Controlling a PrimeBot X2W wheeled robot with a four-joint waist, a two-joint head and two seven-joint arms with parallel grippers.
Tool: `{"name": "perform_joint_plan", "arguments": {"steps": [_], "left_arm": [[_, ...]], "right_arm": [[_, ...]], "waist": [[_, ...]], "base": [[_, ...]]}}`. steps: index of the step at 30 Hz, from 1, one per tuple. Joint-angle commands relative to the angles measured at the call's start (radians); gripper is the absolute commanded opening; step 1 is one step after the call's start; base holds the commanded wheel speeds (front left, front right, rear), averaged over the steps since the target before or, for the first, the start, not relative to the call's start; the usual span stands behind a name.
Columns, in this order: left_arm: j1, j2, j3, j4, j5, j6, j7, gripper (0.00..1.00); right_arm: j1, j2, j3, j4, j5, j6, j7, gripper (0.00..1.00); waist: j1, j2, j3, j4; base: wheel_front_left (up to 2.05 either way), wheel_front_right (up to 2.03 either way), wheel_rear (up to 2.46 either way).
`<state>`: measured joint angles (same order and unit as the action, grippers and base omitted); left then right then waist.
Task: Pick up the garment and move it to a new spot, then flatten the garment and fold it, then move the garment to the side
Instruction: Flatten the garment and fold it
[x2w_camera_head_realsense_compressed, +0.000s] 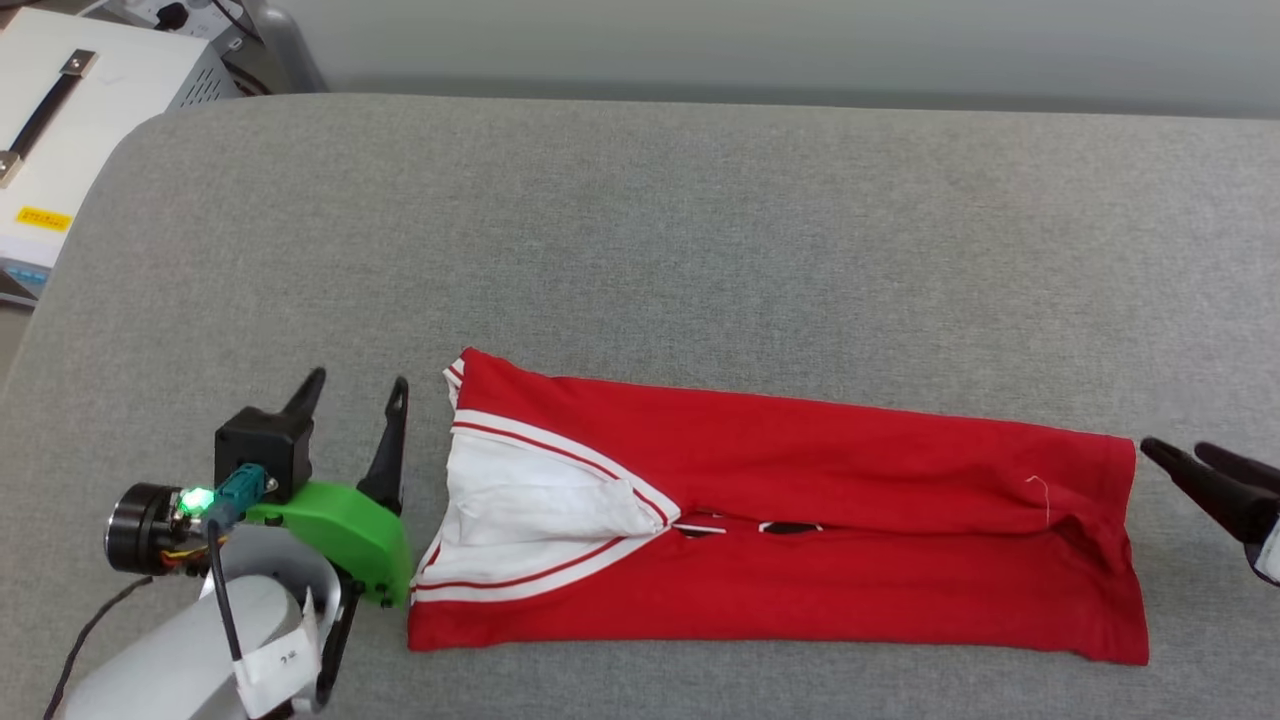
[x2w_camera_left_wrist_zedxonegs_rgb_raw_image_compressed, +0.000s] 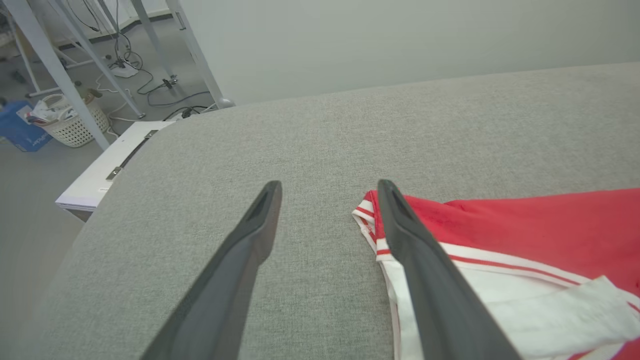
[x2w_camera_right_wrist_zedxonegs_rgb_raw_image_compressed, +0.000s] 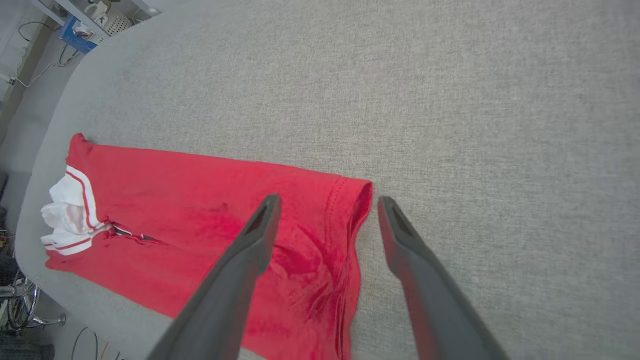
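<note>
Your left gripper (x2w_camera_head_realsense_compressed: 358, 385) stood spread and empty, just beside the sleeve end of the garment (x2w_camera_head_realsense_compressed: 800, 480); right gripper (x2w_camera_head_realsense_compressed: 1172, 450) likewise spread, off the hem. Garment lay as a long folded band on the table (x2w_camera_head_realsense_compressed: 640, 200). For the next fold you likely needed both layers pinched, corners square.

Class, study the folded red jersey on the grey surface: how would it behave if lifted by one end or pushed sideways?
Probably floppy: the jersey lies limp with creases near its hem, so lifted by one end it would likely sag and unfold. Likely light, being thin cloth. Pushed, it may bunch rather than slide: the grey surface looks textured.
</note>
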<state>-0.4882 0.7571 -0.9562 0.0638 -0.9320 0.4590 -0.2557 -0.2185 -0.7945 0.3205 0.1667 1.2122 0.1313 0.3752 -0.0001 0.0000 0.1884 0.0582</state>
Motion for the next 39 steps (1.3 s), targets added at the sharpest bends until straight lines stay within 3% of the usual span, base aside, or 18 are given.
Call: {"name": "perform_joint_plan", "arguments": {"steps": [1,5,9,20,26,27,29,39], "left_arm": [[0.026,-0.022,0.038,-0.012,0.044,0.021,-0.005,1.00],[0.094,-0.083,0.165,-0.040,0.164,0.061,-0.006,1.00],[0.166,-0.149,0.272,-0.051,0.268,0.056,-0.006,1.00],[0.317,-0.340,0.501,-0.054,0.490,-0.051,-0.006,1.00],[0.363,-0.425,0.587,-0.043,0.581,-0.118,-0.006,1.00],[0.368,-0.439,0.602,-0.040,0.595,-0.131,-0.006,1.00],[0.376,-0.461,0.630,-0.036,0.620,-0.154,-0.006,1.00],[0.414,-0.537,0.738,-0.021,0.724,-0.257,-0.006,1.00]], "right_arm": [[0.010,-0.006,0.000,0.014,0.009,-0.001,0.028,1.00],[-0.012,0.007,0.019,0.058,-0.001,-0.001,0.091,1.00],[-0.036,0.042,0.052,0.100,-0.027,-0.001,0.128,1.00],[-0.031,0.153,0.153,0.151,-0.017,-0.001,0.198,1.00],[-0.031,0.152,0.189,0.143,-0.009,-0.001,0.201,1.00],[-0.031,0.150,0.198,0.144,-0.009,-0.001,0.204,0.45],[-0.030,0.145,0.207,0.145,-0.007,-0.001,0.203,0.00],[-0.060,0.077,0.195,0.153,0.004,-0.001,0.172,0.00]], "waist": [[0.0001,0.0000,0.011,0.010],[0.0001,0.0000,0.029,0.025],[0.0001,0.0000,0.046,0.040],[0.0001,0.0000,0.061,0.071],[0.0001,0.0000,0.059,0.070],[0.0001,0.0000,0.058,0.069],[0.0001,0.0000,0.056,0.069],[0.0001,0.0000,0.018,0.055]], "base": [[0.00,0.00,0.00],[0.00,0.00,0.00],[0.00,0.00,0.00],[0.00,0.00,0.00],[0.00,0.00,0.00],[0.00,0.00,0.00],[0.00,0.00,0.00],[0.00,0.00,0.00]]}}
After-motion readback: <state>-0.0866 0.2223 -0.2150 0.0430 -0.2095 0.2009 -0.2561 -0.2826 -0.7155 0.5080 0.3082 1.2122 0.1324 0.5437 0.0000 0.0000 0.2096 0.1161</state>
